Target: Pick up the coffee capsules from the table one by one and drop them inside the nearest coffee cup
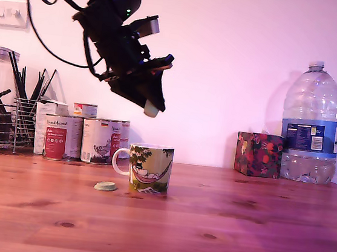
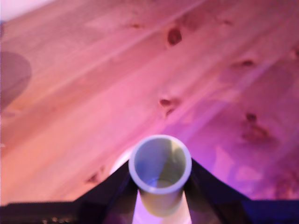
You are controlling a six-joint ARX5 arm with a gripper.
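Exterior view: end effector (image 1: 151, 107) hangs high above the cup (image 1: 149, 168), pinching a capsule (image 1: 151, 108) at its tip. A small round lid lies on the bench (image 1: 235, 231), just beside the cup's handle on the exterior view's left. To drop well, I'd centre the tip over the cup mouth and lower before release; from this height the capsule could bounce off the rim.

Wrist view: fingers (image 2: 110, 186) close on the capsule's (image 2: 160, 165) sides, open end toward camera. Cup partly visible here.
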